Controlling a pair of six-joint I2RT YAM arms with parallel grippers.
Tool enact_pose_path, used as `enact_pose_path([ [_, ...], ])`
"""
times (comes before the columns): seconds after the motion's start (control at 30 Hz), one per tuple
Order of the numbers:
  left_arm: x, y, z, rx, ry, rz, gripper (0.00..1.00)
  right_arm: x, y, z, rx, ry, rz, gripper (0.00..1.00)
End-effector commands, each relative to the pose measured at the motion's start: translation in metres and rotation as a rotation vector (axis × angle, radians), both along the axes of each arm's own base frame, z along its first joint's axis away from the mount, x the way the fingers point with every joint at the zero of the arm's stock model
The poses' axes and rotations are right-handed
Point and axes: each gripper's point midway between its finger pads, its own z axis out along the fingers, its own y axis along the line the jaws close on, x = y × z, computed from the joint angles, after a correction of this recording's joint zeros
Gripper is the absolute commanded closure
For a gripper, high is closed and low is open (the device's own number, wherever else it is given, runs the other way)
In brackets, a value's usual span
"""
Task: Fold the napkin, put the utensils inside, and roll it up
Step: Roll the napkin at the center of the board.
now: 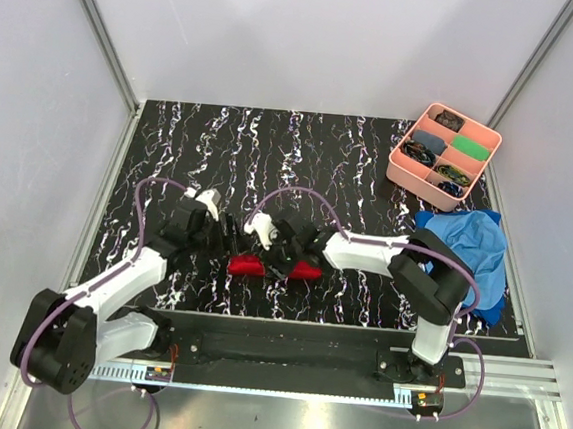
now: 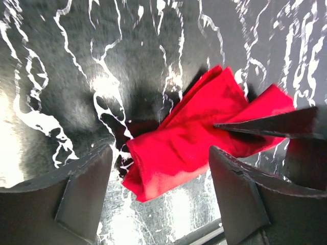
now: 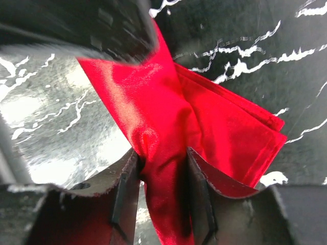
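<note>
Napkin [image 1: 248,265], bunched into a red roll near the front edge of the dark surface [image 1: 301,166], is pinched tight by the right hand [image 3: 162,171], while the left hand [image 2: 161,155] is spread wide at one end, with open room farther back.

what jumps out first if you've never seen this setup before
The bright red napkin, bunched into a loose roll at the near middle of the black marbled table, stands out most. The right hand pinches the middle of it, while the left hand hovers open over one end. At the far right sit a pink tray of compartments and a crumpled blue cloth.
</note>
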Motion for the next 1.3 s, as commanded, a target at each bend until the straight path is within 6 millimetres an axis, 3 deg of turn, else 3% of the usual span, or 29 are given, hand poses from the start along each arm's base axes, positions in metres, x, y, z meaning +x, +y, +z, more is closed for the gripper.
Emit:
enact_pose_path([
  [0.0,0.008,0.005,0.016,0.000,-0.088,0.032,0.21,-0.027,-0.018,-0.014,-0.036,0.278,-0.040,0.57],
  [0.23,-0.001,-0.001,0.011,-0.051,-0.102,0.004,0.20,-0.015,-0.011,0.001,-0.005,0.438,-0.086,0.58],
  [0.73,0.005,-0.015,0.006,-0.121,-0.186,-0.061,0.24,-0.008,-0.009,-0.001,0.070,0.812,-0.136,0.57],
  [1.27,0.009,-0.029,-0.006,-0.172,-0.205,-0.121,0.57,-0.006,-0.011,-0.012,0.107,1.011,-0.139,0.56],
])
